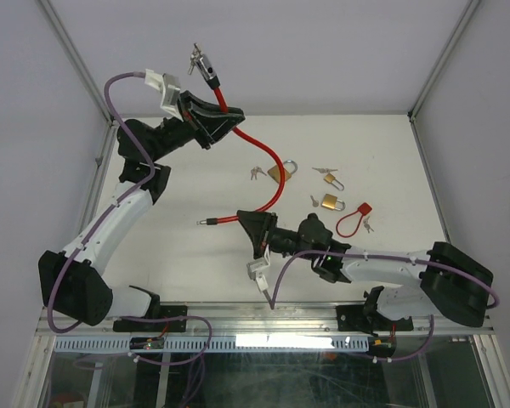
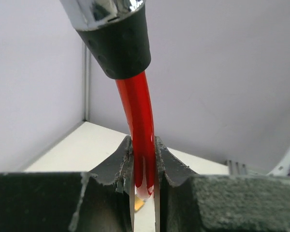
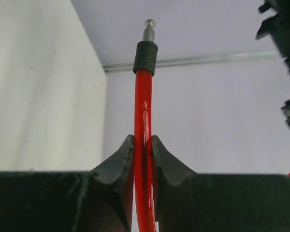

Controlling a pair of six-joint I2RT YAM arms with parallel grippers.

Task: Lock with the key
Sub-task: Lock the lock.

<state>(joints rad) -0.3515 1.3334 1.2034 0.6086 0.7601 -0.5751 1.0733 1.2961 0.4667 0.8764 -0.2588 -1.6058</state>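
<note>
A red cable lock (image 1: 268,157) runs between my two grippers. My left gripper (image 1: 223,113) is shut on the cable (image 2: 141,140) just below its black and silver lock body (image 1: 206,66), held high at the back left with a key (image 1: 191,58) hanging at the body. My right gripper (image 1: 248,221) is shut on the cable (image 3: 143,145) near its other end. The black collar and metal pin (image 1: 207,222) stick out to the left beyond the right fingers; the pin also shows in the right wrist view (image 3: 149,29).
On the white table lie a brass padlock (image 1: 280,173) with keys (image 1: 255,173), a second brass padlock (image 1: 331,201), a third (image 1: 331,179), loose keys (image 1: 321,171) and a small red cable lock (image 1: 354,219) with keys (image 1: 368,225). Frame posts stand at the back corners.
</note>
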